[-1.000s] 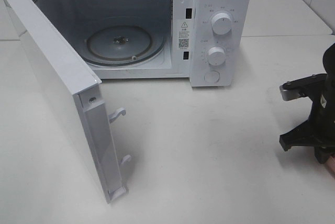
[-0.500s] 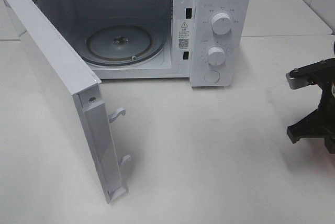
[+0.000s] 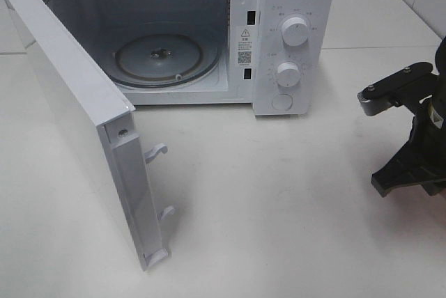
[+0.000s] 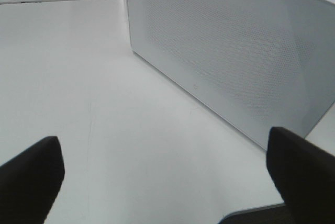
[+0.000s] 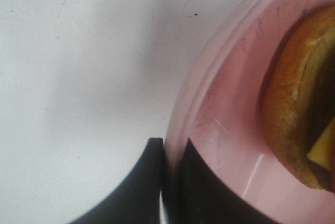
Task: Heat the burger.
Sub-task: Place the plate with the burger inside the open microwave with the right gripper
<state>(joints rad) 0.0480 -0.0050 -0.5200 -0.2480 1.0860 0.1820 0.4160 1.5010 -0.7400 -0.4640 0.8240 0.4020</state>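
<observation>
microwave (image 3: 293, 5) door (image 3: 77, 117) open, turntable (image 3: 159, 58) bare; your right gripper (image 5: 170, 153) pinches the rim of the plate (image 5: 225, 103) bearing the burger (image 5: 296, 109), out to the microwave's right, your left gripper (image 4: 165, 169) gapes empty, so loading, shutting and heating remain.

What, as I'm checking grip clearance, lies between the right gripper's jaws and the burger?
Right wrist view: only bare pink plate; the right gripper clamps its rim, clear of the burger.

Rim of pink plate (image 5: 230, 85) pinched in right end effector (image 5: 170, 156); burger (image 5: 293, 103) on plate; white table (image 5: 78, 77) beneath.
</observation>
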